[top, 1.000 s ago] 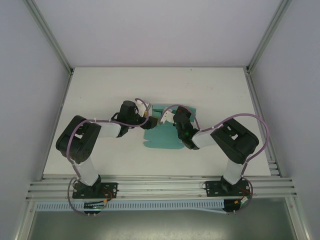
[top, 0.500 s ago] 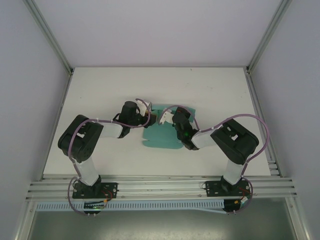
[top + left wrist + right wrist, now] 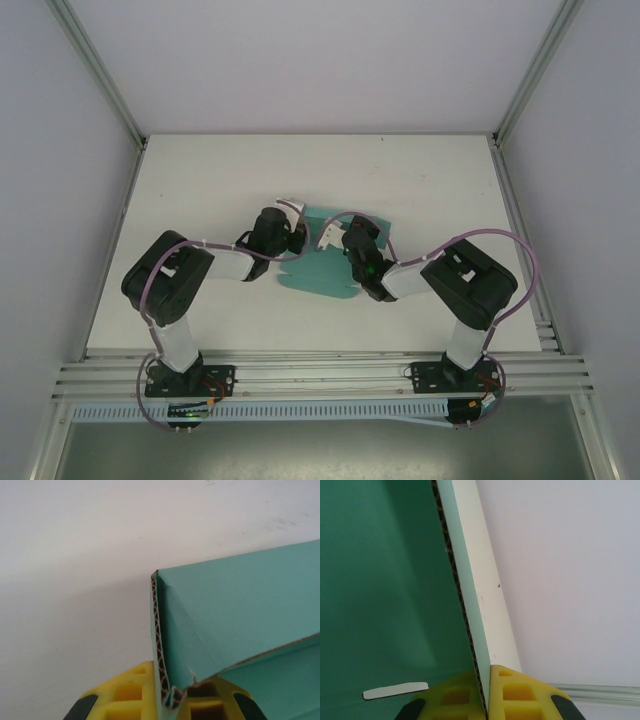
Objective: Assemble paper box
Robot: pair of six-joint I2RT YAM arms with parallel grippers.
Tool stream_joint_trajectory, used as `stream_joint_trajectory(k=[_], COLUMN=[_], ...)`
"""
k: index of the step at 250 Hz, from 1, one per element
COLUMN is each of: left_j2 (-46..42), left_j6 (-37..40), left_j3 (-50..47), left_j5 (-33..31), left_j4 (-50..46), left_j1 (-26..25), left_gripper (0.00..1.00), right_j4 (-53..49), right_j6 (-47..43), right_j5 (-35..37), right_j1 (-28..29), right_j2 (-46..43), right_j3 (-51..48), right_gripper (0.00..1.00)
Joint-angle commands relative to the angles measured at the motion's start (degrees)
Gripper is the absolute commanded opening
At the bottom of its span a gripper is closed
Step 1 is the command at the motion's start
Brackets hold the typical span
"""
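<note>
The paper box (image 3: pixel 322 262) is a teal-green corrugated card sheet lying mid-table between both arms, partly folded. My left gripper (image 3: pixel 297 238) is at its left edge, shut on a raised flap of the paper box (image 3: pixel 210 625); the card's fluted edge is pinched between the yellow fingers (image 3: pixel 130 690). My right gripper (image 3: pixel 338 240) is at the sheet's upper middle, shut on an upright wall of the paper box (image 3: pixel 385 580), whose pale outer face (image 3: pixel 485 605) stands between its yellow fingers (image 3: pixel 520 690).
The white table (image 3: pixel 200 180) has free room behind and to both sides of the sheet. Aluminium rails (image 3: pixel 320 375) run along the near edge, and upright frame posts (image 3: pixel 100 70) stand at the back corners.
The left gripper moved right onto the sheet's left edge and closed on a flap. The sheet shifted slightly. The right gripper stayed shut on its wall.
</note>
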Motion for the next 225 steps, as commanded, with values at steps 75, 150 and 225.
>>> stream_joint_trajectory(k=[75,150,225], left_j2=[5.2,5.7,2.2], left_j6=[-17.0,-15.5,-9.1], left_j3=[7.4,3.7,-1.0], left_j5=[-27.7,-25.9,-12.7], left_j4=[-20.2,-14.1,-3.3], left_j1=[-0.1,-0.6,-0.5], left_gripper=[0.00,0.00,0.25], right_j4=[-2.9,-3.8,-4.8], right_j6=[2.9,3.8,3.7], right_j5=[-0.6,-0.1,-1.1], right_j1=[1.4,1.5,1.5], right_j2=[0.1,0.3,-0.5], right_j3=[-0.2,0.3,0.3], right_gripper=[0.00,0.00,0.00])
